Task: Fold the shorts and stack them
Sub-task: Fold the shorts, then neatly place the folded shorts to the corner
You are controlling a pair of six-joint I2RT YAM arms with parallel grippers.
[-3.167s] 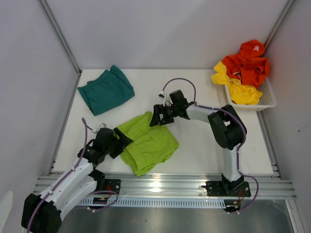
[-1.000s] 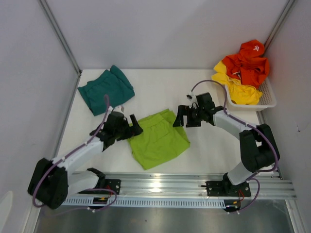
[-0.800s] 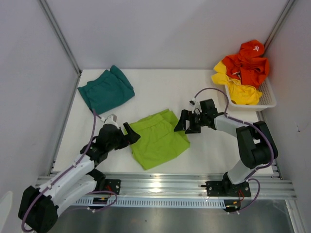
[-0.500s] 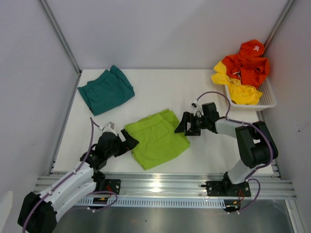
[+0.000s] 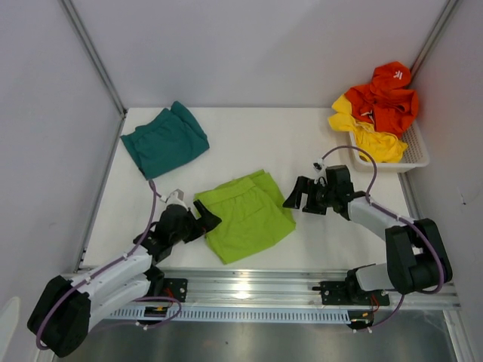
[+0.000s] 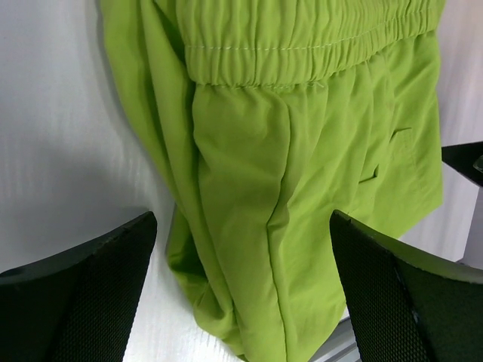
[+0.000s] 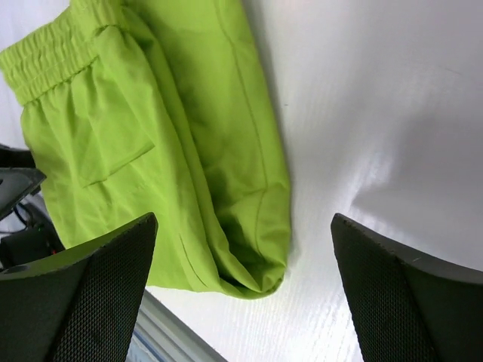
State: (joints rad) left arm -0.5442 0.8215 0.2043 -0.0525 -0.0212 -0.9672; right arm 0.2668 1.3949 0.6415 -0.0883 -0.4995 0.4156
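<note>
The teal shorts (image 5: 164,140) sit folded at the far left corner of the surface (image 5: 302,143). No drawstring or logo shows on them from above. Orange and yellow clothes (image 5: 381,105) are heaped in the white basket (image 5: 416,154) at the far right and hide most of it.

The lime green shorts (image 5: 245,216) lie folded near the front middle, waistband towards the back. The left tool (image 5: 202,221) overlaps their left edge in the overhead view, so that bit of cloth is hidden. I cannot tell whether the tool touches it.

From the left wrist, both fingers (image 6: 75,294) stand spread as wide as they go. The green cloth (image 6: 302,151) lies below the gap and nothing is gripped. The right tool (image 5: 299,194) is just off the shorts' right side, also fully spread and holding nothing. Its wrist camera shows the folded edge (image 7: 151,151) on one side and bare surface on the other.

A second ago both tools were farther out over the surface, the right one against the shorts' right edge. Both have since drawn back, while the shorts stay where they were.
</note>
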